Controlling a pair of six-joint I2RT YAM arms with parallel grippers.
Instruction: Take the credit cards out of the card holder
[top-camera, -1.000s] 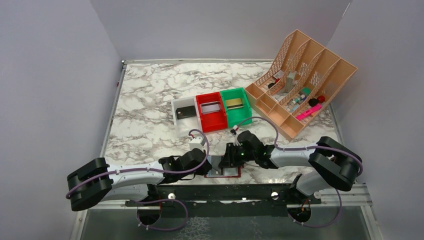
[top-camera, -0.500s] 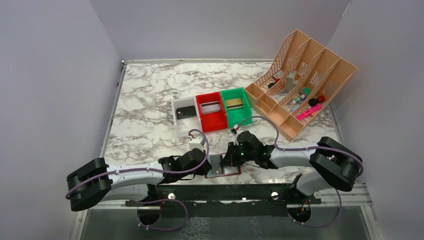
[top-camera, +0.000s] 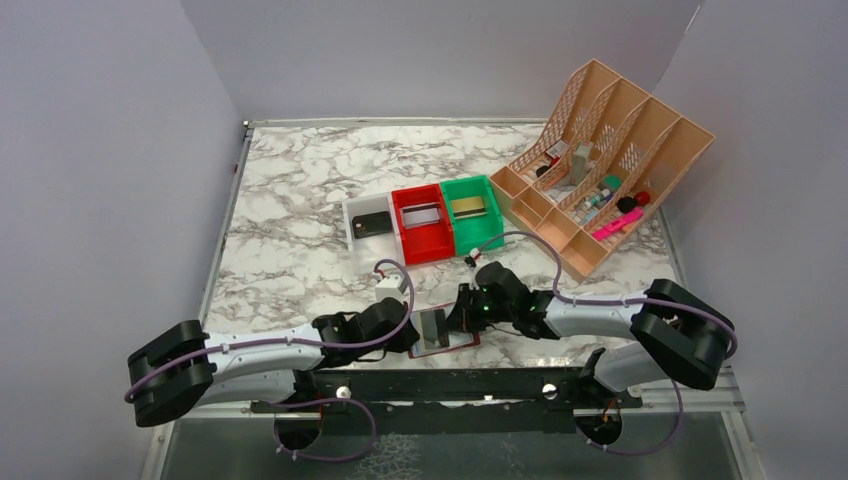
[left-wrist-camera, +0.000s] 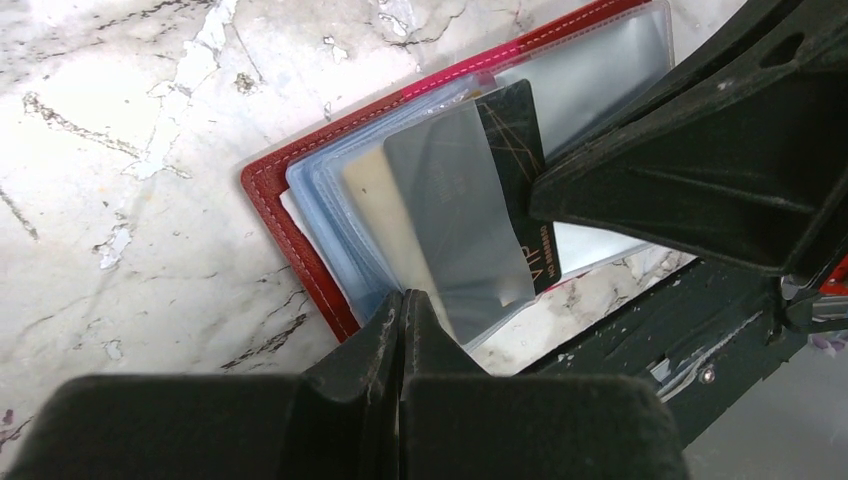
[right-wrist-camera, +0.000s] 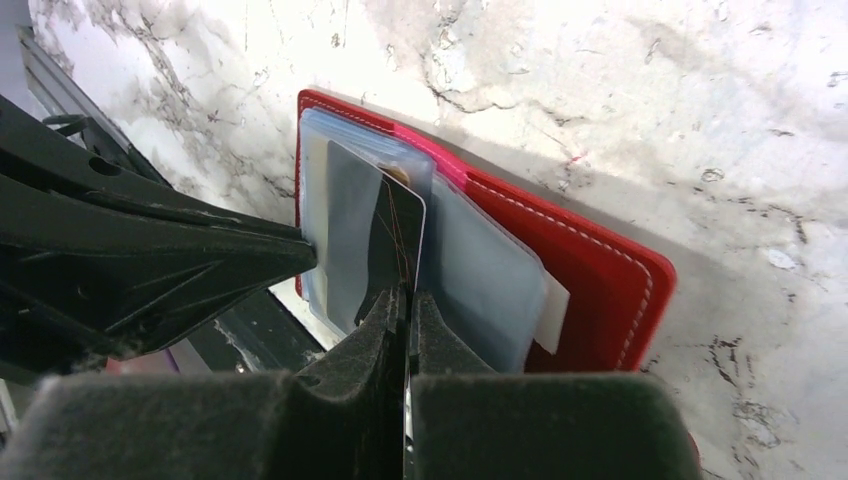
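Three credit cards (left-wrist-camera: 455, 215) (one card holder (left-wrist-camera: 275, 195))

Looks down on a flat dark-red stitched card holder (right-wrist-camera: 600, 265) lying open on the white, grey-veined marble counter (right-wrist-camera: 650, 100). Shows pale-blue clear plastic pockets (right-wrist-camera: 480, 285) fanned across its face. Has the right pincer (right-wrist-camera: 408, 297) closed on the near edge of a thin black rectangular card (right-wrist-camera: 400, 235) with gold lines, still partly in the pockets. Catches, at left, the black left pincer (right-wrist-camera: 290, 256), tip at the pockets' edge.
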